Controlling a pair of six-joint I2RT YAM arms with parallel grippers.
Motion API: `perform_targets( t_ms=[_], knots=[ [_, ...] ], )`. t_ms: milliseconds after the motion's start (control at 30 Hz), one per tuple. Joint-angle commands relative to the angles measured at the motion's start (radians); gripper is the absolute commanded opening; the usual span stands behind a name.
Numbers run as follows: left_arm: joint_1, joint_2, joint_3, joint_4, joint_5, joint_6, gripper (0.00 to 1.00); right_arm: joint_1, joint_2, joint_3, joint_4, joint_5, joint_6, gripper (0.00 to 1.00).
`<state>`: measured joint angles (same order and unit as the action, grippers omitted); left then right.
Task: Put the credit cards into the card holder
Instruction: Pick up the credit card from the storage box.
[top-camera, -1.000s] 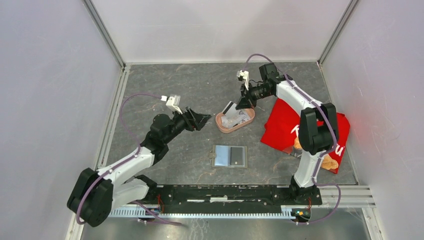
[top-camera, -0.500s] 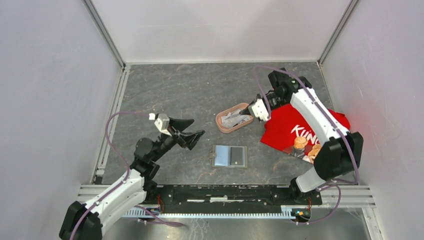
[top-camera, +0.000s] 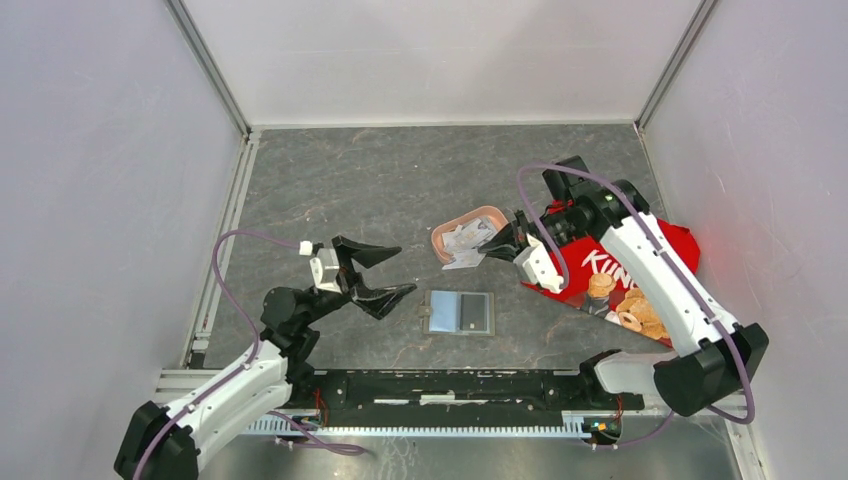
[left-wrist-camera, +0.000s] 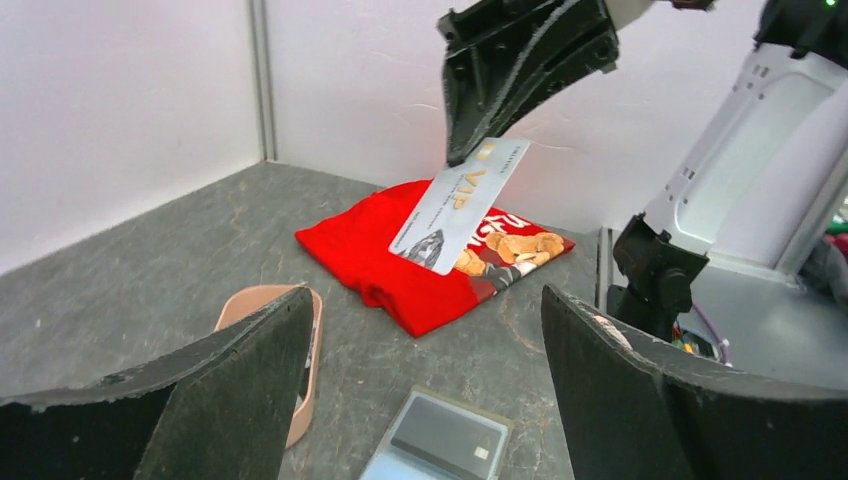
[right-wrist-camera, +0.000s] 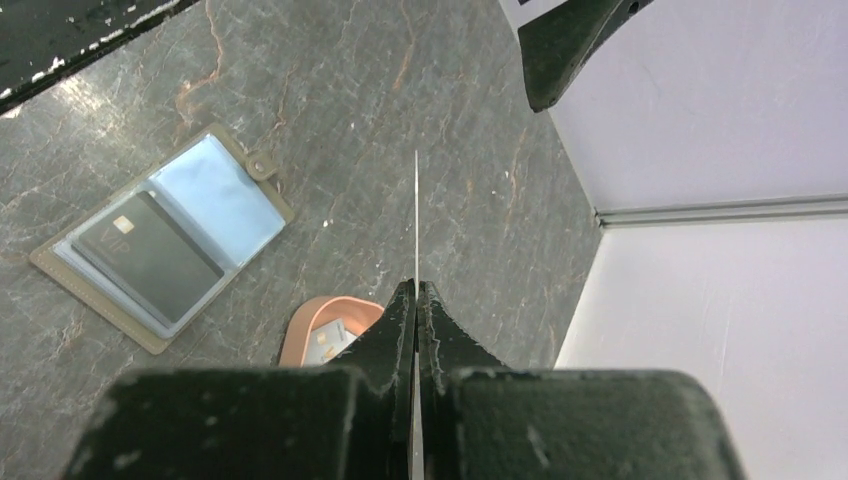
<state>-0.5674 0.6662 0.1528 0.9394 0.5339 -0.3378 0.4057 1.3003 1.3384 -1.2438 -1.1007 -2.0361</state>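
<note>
The card holder lies open and flat on the table, with a dark card in one pocket. My right gripper is shut on a silvery credit card and holds it in the air just in front of the pink tray, where more credit cards lie. The right wrist view shows that held card edge-on between the closed jaws. In the left wrist view it hangs from the right gripper. My left gripper stands wide open and empty, left of the holder.
A folded red T-shirt with a printed picture lies at the right, under the right arm. The pink oval tray sits behind the holder. White walls close in the table on three sides.
The right gripper lifted a card out of the pink tray and carried it up and forward toward the holder. The left arm drew back toward its base and its jaws opened wider.
</note>
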Motion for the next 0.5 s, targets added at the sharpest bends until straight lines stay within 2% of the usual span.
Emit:
perform_targets(
  t_ms=[0,267,467],
  knots=[
    [-0.052,-0.022,0.091,-0.054,0.079,0.176,0.89,0.023,-0.049,0.003,-0.014,-0.058,0.021,0.00],
    [-0.209,-0.069,0.228,-0.452,0.017,0.519,0.88,0.057,-0.107,0.035,-0.017,-0.141,0.169,0.00],
    [-0.303,-0.054,0.296,-0.561,-0.049,0.669,0.86,0.060,-0.164,0.039,-0.017,-0.185,0.275,0.00]
  ],
)
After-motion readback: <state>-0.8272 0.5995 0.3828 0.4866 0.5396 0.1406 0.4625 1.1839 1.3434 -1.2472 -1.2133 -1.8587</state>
